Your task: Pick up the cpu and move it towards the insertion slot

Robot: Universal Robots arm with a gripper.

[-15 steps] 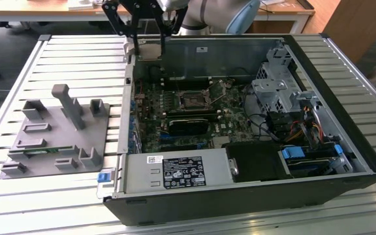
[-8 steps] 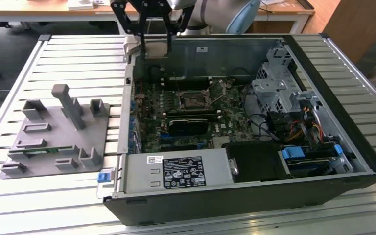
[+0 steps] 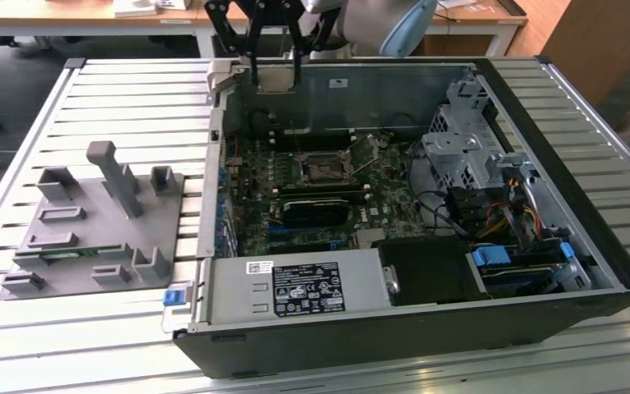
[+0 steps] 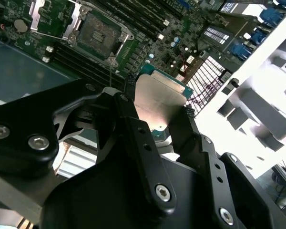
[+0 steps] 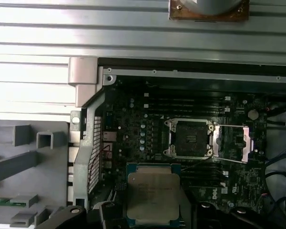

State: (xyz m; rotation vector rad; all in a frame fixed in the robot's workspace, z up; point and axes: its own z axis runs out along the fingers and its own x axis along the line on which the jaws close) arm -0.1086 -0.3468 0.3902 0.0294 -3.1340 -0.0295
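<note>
Your small flat square cpu (image 4: 157,102) with its silvery metal top sits clamped between the black pincer (image 4: 155,102) fingers (image 4: 188,125), lifted clear of the green motherboard (image 5: 148,124). Beyond the pincer tips lies the square black insertion slot (image 5: 188,138), its shiny metal frame swung aside, apart from the chip. The slot sits inside the opened black computer case (image 3: 577,213) on your slatted metal table (image 3: 129,107).

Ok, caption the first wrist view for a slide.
Gripper holds the cpu above the motherboard, short of the open insertion slot.
</note>
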